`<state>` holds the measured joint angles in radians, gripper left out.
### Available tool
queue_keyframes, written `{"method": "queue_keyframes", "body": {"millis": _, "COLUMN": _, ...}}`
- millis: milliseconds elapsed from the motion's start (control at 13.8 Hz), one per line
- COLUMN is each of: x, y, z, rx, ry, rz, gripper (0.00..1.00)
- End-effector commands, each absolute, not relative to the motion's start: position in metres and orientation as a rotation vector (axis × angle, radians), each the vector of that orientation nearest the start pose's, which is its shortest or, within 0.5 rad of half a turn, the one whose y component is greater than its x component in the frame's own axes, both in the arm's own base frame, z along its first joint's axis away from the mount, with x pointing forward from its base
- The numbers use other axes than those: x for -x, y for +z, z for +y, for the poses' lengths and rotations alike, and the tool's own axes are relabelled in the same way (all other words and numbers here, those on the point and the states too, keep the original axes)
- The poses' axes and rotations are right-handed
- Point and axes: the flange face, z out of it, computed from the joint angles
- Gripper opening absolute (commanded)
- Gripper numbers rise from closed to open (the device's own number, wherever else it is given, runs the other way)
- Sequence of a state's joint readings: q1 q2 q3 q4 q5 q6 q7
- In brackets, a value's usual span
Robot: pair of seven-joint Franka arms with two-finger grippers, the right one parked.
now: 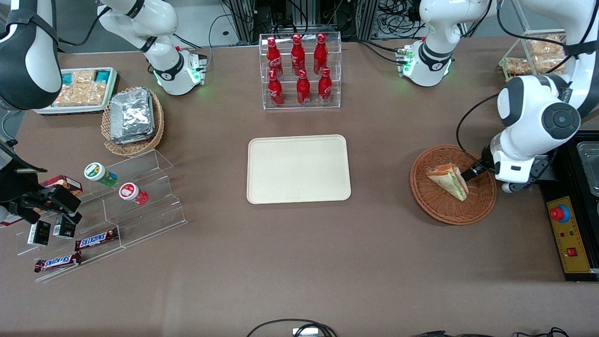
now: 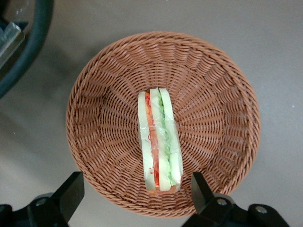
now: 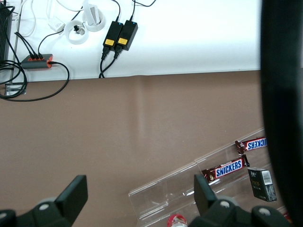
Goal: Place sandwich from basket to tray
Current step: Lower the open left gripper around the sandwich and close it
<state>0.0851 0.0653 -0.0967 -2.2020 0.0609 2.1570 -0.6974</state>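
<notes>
Your tool (image 2: 135, 198) hangs above the basket (image 2: 94, 118), over the part of its rim toward the working arm's end of the counter (image 1: 299, 262); its two dark fingers (image 2: 71, 191) are spread wide, with the rim and one end of the sandwich (image 2: 159, 139) showing between them, and they grip nothing. In the wrist view the sandwich stands on edge in the middle of the basket, pale bread outside, orange, red and green filling layers facing the camera, clear wrap around it; in the front view it is a triangular wedge (image 1: 449, 180) lying inside the reddish-brown wicker basket (image 1: 433, 203), with the dark tip of the tool (image 1: 470, 173) just beside it. The cream tray (image 1: 298, 169) lies flat at the middle of the counter, well apart from the basket and toward the parked arm's end from it; nothing rests on it. Farther from the front camera than the tray you have a clear rack of red bottles (image 1: 299, 70); toward the parked arm's end sit a lighter wicker basket of foil packets (image 1: 133, 119) and clear stepped shelves (image 1: 140, 196) with chocolate bars (image 1: 96, 240).
</notes>
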Motion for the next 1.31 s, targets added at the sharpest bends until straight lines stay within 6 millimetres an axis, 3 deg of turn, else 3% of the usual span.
{"method": "queue_keyframes", "body": {"millis": 0, "x": -0.523, "y": 0.325, "z": -0.009, "rx": 2.859, "ry": 0.115, "rz": -1.089, "gripper": 1.0}}
{"method": "queue_keyframes", "body": {"millis": 363, "x": -0.521, "y": 0.295, "z": -0.016, "rx": 2.823, "ry": 0.122, "rz": -1.206, "gripper": 1.0}}
{"method": "queue_keyframes", "body": {"millis": 726, "x": -0.506, "y": 0.258, "z": -0.018, "rx": 2.837, "ry": 0.09, "rz": -1.227, "gripper": 1.0}}
{"method": "queue_keyframes", "body": {"millis": 1161, "x": -0.501, "y": 0.232, "z": -0.019, "rx": 2.831, "ry": 0.111, "rz": -1.243, "gripper": 1.0}}
{"method": "queue_keyframes", "body": {"millis": 1234, "x": -0.502, "y": 0.23, "z": -0.019, "rx": 2.82, "ry": 0.111, "rz": -1.269, "gripper": 0.95}}
